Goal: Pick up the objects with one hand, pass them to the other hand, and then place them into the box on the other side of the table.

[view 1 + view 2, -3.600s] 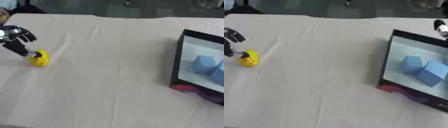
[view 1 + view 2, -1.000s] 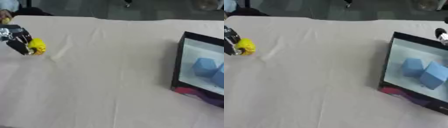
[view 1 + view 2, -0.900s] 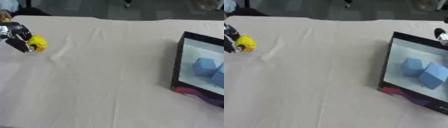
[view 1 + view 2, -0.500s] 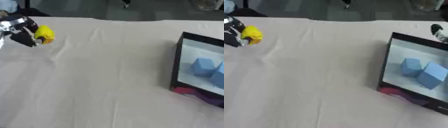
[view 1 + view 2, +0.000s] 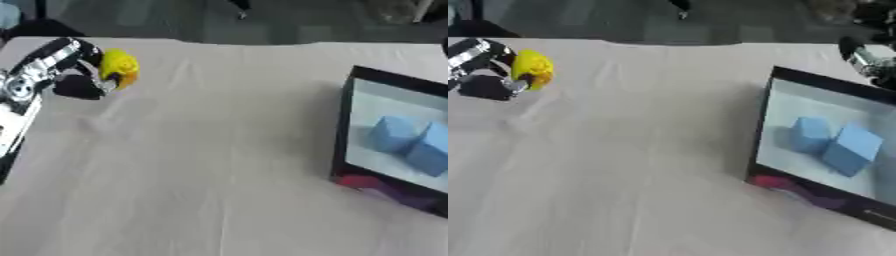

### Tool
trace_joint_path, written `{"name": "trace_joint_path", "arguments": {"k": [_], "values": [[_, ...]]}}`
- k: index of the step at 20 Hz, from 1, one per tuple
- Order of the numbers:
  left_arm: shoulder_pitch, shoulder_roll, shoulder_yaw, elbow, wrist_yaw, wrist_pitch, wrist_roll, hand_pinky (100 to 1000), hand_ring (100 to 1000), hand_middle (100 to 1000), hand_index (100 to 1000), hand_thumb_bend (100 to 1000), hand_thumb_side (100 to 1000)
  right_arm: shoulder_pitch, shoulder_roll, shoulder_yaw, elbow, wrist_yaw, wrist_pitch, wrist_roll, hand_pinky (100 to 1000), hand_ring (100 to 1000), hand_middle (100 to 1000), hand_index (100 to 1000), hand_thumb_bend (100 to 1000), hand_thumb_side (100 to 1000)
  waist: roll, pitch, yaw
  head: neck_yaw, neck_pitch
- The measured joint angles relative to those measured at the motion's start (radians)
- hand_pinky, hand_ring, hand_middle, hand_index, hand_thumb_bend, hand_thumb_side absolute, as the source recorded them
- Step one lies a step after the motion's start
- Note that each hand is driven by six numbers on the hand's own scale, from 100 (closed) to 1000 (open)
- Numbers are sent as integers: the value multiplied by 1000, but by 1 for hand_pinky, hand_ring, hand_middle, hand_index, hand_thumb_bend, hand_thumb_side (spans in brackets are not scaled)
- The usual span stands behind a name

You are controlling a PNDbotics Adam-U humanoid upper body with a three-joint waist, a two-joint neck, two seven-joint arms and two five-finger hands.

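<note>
My left hand [image 5: 61, 62] is at the upper left, raised above the table, its fingers curled round a small yellow rounded object [image 5: 118, 67]. The box [image 5: 350, 145] stands at the right with black walls and a pale floor, and two blue cubes [image 5: 409, 142] lie inside it. Part of my right arm or hand [image 5: 866, 59] shows at the upper right edge, behind the box; a dark finger is visible.
A wrinkled white cloth [image 5: 201, 165] covers the whole table. A red and purple patch [image 5: 376, 186] marks the box's near wall. Dark floor lies beyond the table's far edge.
My left hand has lifted the yellow object off the cloth and carried it up and toward the right. The right arm has come further into view at the upper right.
</note>
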Motion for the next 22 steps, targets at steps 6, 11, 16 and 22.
{"name": "trace_joint_path", "arguments": {"k": [6,11,16,22], "values": [[5,-94,-25,-21,-54,-34,70,731,759,589,505,100,193,-44,-1,25,-38,-1,-17,47,979,1000,925,941,220,509,-9,0,-3,-14,0],[5,-154,-46,-23,-117,-72,120,731,758,585,505,100,195,-112,-1,68,-42,5,-39,111,975,1000,926,940,233,510,-13,0,-3,-17,0],[5,-204,-63,-22,-158,-114,171,729,756,579,503,100,209,-192,15,127,-43,33,-51,197,973,1000,930,942,232,521,-21,0,-3,-21,0],[5,-249,-82,-19,-171,-156,224,729,755,576,503,100,233,-259,63,187,-43,66,-39,275,973,1000,930,942,229,540,-24,0,-3,-23,0]]}}
